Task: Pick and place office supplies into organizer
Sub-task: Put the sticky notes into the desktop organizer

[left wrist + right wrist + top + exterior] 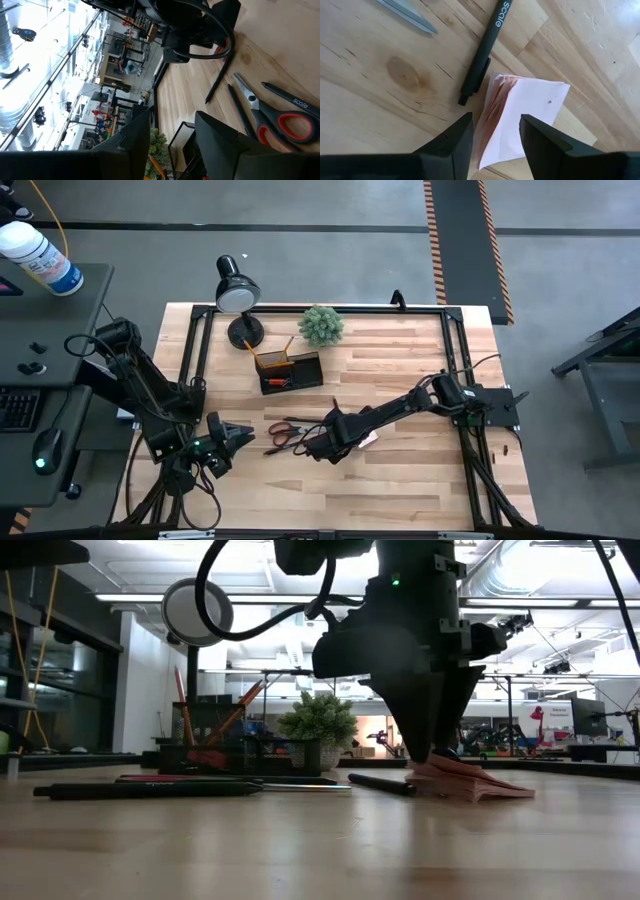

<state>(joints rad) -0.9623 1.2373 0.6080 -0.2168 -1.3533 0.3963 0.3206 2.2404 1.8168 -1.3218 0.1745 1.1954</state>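
Note:
A pale pink notepad (530, 110) lies flat on the wooden table, beside a black pen (487, 50). My right gripper (495, 130) points down over the pad's end and is still partly open; the high view shows the same gripper (335, 445) and notepad (368, 439). Red-and-black-handled scissors (285, 430) and thin pens lie flat left of it. The black organizer (292, 370) stands farther back with pencils leaning in it. My left gripper (235, 438) waits open near the table's left edge, level, with nothing between its fingers (140, 135). My right gripper has its two fingers open around the notepad, across one end, with one finger at the fanned page edge (487, 125) and the other on the opposite side (524, 122). The fingers come from above, pointing steeply down. The pad (470, 783) rests on the table.
A black desk lamp (237, 295) and a green potted plant (321, 325) stand at the far edge behind the organizer. A long black pen (150, 790) lies near the scissors. Bare wood stretches along the table's near side and right of the notepad.

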